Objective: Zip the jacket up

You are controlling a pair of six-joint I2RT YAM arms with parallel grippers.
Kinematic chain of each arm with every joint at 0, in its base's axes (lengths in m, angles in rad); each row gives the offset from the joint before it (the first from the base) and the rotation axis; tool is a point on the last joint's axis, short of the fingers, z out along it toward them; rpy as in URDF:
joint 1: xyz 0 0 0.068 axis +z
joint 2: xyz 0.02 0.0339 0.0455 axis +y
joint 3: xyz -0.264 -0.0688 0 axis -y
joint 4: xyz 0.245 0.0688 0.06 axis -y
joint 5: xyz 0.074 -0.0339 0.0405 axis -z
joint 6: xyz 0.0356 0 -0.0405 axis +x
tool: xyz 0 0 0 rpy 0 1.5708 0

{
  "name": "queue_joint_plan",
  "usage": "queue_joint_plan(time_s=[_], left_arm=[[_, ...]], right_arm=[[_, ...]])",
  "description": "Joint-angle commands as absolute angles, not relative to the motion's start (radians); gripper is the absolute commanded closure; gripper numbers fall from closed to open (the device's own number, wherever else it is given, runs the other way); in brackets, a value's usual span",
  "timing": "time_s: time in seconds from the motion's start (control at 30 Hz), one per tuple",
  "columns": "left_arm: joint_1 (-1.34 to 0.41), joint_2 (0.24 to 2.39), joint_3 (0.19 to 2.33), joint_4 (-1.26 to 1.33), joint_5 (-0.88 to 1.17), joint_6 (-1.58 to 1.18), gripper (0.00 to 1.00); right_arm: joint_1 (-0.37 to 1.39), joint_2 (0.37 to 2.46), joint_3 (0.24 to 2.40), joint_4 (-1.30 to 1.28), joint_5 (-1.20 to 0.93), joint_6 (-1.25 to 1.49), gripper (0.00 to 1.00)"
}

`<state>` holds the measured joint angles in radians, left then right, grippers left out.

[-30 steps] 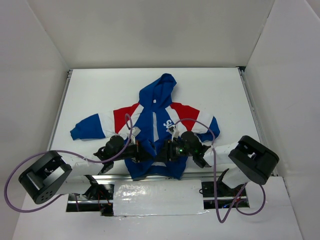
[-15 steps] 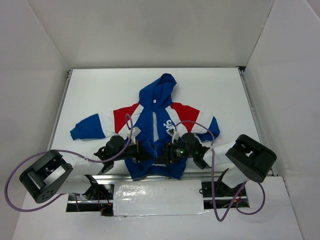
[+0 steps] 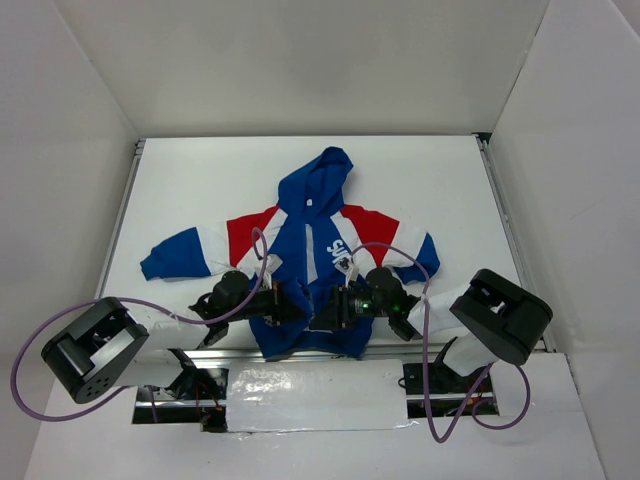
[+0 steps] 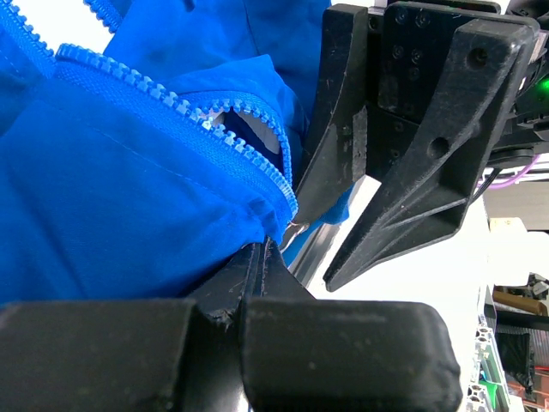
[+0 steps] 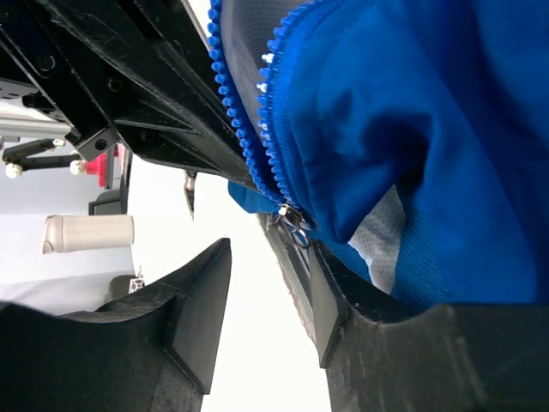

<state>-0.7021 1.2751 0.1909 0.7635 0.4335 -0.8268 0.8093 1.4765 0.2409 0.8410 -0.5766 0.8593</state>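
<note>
The white bench (image 3: pixel 200 180) carries one jacket (image 3: pixel 310 235). It lies front up near the middle, its blue hood toward the far edge, sleeves spread left and right, hem reaching the near edge.

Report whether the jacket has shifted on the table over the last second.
No. The jacket keeps its place: hood tip equally far from the table's far edge.

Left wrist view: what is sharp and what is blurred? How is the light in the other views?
Left wrist view: the zipper teeth of the jacket are sharp, the near fingers dark and soft. Right wrist view: teeth sharp too, whites washed out. Top external view: even light, faint shadows.
</note>
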Motion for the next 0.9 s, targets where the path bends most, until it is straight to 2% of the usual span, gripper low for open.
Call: queue_joint_plan(time_s=[0.0, 0.23, 0.67, 0.87], left_arm=[[-0.699, 1.285, 0.216, 0.824, 0.456, -0.828, 1.00], [-0.699, 1.281, 0.215, 0.818, 0.451, -0.825, 1.00], [-0.699, 1.278, 0.215, 0.828, 0.459, -0.831, 1.00], [-0.699, 1.281, 0.212, 0.839, 0.466, -0.831, 1.00]], right_arm=[[0.815, 1.474, 0.245, 0.910, -0.587, 0.847, 0.52], [0.813, 1.463, 0.239, 0.914, -0.597, 0.851, 0.61], [0.815, 1.528, 0.262, 0.960, -0.603, 0.865, 0.69], [0.813, 1.536, 0.267, 0.976, -0.589, 0.884, 0.77]])
